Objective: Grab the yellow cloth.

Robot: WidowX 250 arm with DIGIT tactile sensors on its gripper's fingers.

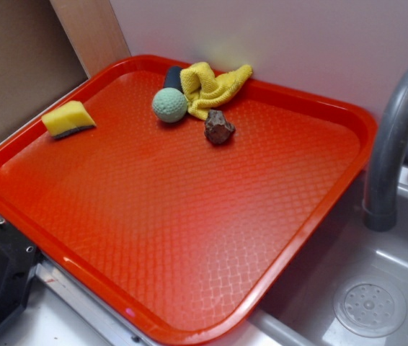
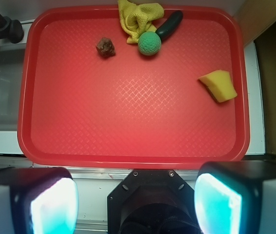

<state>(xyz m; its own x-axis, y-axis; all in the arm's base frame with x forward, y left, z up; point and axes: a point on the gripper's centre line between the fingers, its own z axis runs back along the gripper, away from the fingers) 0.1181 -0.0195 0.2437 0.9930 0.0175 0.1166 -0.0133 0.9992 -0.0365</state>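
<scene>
Red plastic with a diamond-embossed floor forms the tray (image 1: 312, 209), which rests on a counter beside a grey sink (image 1: 398, 267) with a round drain and a curved grey faucet (image 1: 391, 137) on the right of the exterior view. Going left to right across the tray in that view: a yellow wedge sponge (image 1: 68, 119) with a dark base lies near the left rim, well apart from the rest; a pale green ball (image 1: 169, 105) with a knitted look sits toward the far rim; a dark cucumber-shaped object (image 1: 173, 76) lies just behind the ball, touching or nearly touching it; the yellow cloth (image 1: 210, 87) lies just to the right of the ball, in contact with it; and a small brown rock-like lump (image 1: 219, 127) sits near the cloth's front edge, slightly apart from it. The cloth is bright yellow with a fine woven texture, crumpled into loose folds, one corner trailing up onto the far rim of the tray by the white wall. In the wrist view the cloth (image 2: 137, 17) lies at the top centre, at the tray's far rim, with the ball to its lower right. The gripper (image 2: 134, 204) hangs back over the near edge of the tray, well away from the cloth, its two fingers (image 2: 48, 204) spread wide and holding nothing.
</scene>
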